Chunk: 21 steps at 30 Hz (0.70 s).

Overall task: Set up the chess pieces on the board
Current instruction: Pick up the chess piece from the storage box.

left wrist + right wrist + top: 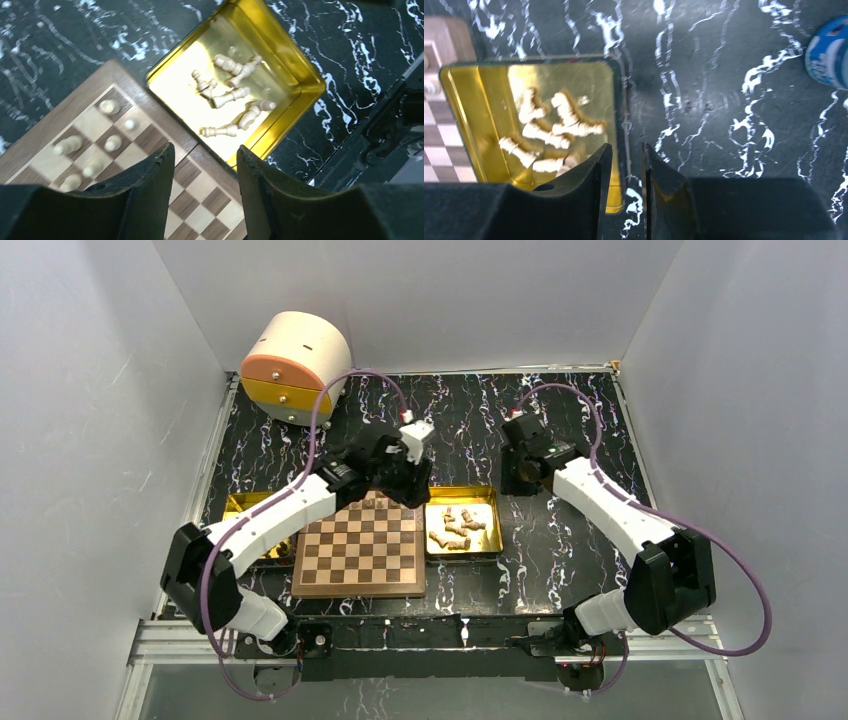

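Note:
The board (360, 552) lies at the table's near middle. Several chess pieces (113, 143) stand on its far squares, blurred in the left wrist view. More chess pieces (456, 530) lie loose in the gold tray (490, 502) to the board's right, also seen in the left wrist view (231, 96) and the right wrist view (555, 129). My left gripper (206, 152) is open and empty, above the board's far right edge (200, 187) beside the tray; it shows in the top view (408, 478). My right gripper (627, 149) is empty, with its jaws a narrow gap apart, above the bare table just right of the tray's rim (620, 125); it shows in the top view (518, 478).
A second gold tray (243, 505) lies left of the board, partly under my left arm. A cream drum with orange and yellow drawers (295, 365) stands at the back left. A blue and white round object (828, 50) sits beyond my right gripper. Grey walls enclose the table.

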Tool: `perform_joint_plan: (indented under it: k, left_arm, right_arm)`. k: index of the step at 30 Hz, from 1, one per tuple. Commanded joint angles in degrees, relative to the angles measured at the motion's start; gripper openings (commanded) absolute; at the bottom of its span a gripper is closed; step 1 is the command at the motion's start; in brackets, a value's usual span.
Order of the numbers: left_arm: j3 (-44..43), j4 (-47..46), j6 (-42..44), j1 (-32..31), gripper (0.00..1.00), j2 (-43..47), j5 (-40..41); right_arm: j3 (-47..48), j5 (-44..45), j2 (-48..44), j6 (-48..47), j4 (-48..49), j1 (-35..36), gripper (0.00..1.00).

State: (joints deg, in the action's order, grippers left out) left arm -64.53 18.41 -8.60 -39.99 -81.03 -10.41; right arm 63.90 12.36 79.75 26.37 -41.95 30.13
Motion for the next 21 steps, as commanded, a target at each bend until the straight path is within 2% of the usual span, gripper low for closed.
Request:
perform_joint_plan:
  k: [1, 7, 21]
  left_arm:
    - [-5.08, 2.08, -1.23, -2.99, 0.45, -3.69, 1.37]
    - [-9.01, 3.14, -3.8, -6.89, 0.37, -9.27, 3.13]
    - [-13.13, 3.51, -8.66, -19.03, 0.38, -19.58, 9.62]
  right_arm:
    - [-0.22, -4.61, -1.19, -2.5, 4.11, -7.34, 0.36]
    - [-4.08, -11.89, -2.93, -3.17, 8.88, -15.52, 0.35]
    - [-6.86, -15.74, -5.13, -3.4, 10.79, -17.46, 0.34]
